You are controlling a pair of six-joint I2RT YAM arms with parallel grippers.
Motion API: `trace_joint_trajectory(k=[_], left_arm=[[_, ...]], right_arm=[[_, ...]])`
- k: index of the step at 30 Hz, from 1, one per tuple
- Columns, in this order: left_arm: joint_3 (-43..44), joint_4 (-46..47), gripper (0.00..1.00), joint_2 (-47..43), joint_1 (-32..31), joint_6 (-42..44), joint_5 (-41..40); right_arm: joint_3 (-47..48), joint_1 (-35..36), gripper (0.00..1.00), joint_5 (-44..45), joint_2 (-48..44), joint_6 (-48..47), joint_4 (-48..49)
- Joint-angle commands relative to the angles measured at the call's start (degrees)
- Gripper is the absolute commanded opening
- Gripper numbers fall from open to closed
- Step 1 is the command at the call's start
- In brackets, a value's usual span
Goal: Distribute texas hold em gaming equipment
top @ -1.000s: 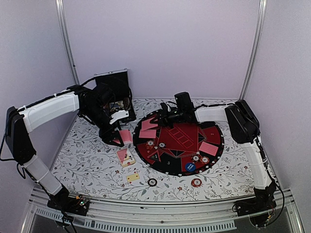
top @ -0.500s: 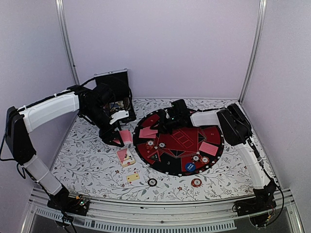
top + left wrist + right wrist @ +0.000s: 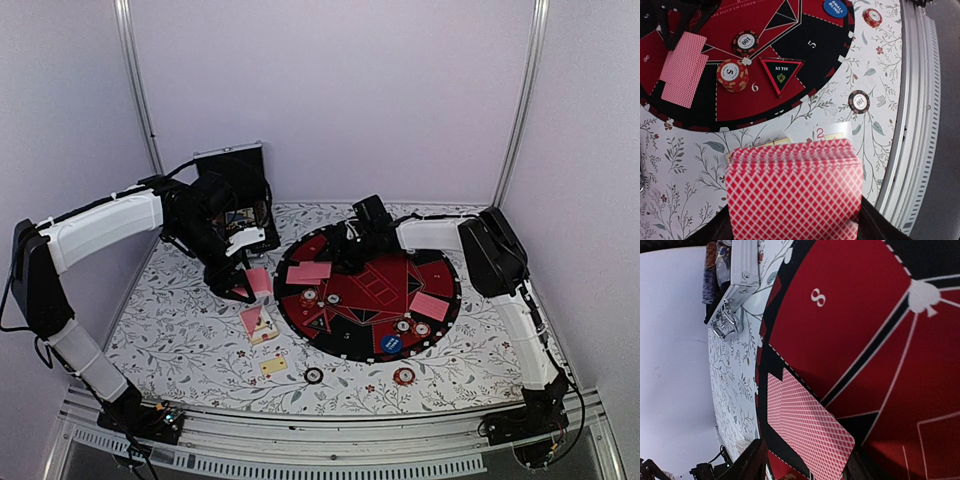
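Deck of pink-red-backed cards: clamped broadside by the left gripper. Its fingers showed only as dark edges at either side of the stack, jaws closed on it. It was held above the floral tablecloth, just left of the round mat. Judged a supply position, keeping the stock within reach of the mat while singles go out. The card edges sat slightly stepped, so the stack is loose rather than squared. The backs were a fine diamond lattice with rounded corners.

Right gripper: over the left part of the mat. Its fingers stood apart, one on either side of two overlapped cards. These lay flat and face down by the seat numbered 8, not pinched. Judged a dealt hand at that seat. Thin stock lying flush to the mat will be awkward to lift again.

Outward from there:
- Another face-down pair lay on the right of the mat.
- An orange-red chip stack stood by seat 6, with a dark chip just beyond it. Both were thick discs with white-striped rims.
- A lone dark chip sat off the mat on the cloth, near side.
- A face-up card showing a red 2 lay under the held deck.
- The mat was flat and printed red and black with white dashed seat lines. Its fabric could not be told.
- The silver-edged case, with a metal latch, stood at the far left.
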Motion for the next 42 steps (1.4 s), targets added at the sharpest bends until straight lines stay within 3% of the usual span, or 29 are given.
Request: trace_joint_trajectory(k=[1,3,8,25,42], left_arm=[[0.7,0.1,0.01,-1.1,-0.3,0.3,1.6],[0.8,0.1,0.01,-1.1,-0.3,0.3,1.6],[0.8,0.1,0.01,-1.2,-0.3,0.3,1.4],[0.3,0.2,0.01,-1.6,-0.4,0.4,1.2],[0.3,0.0,0.01,-2.1,-0.3,0.3,1.0]], right_arm=[[-2.6,0.3,0.59,5.5,-5.9,-3.9,-6.1],[-3.5,0.4,0.64,5.9,-6.9,-4.4,-6.9],[-5.8,0.4,0.68,7.1,-8.8,-5.2,-7.5],[-4.9,0.9,0.69,1.0,-2.8,-2.2,-5.0],[-4.2,2.4,0.69,-6.5,0.0,3.5,4.4]])
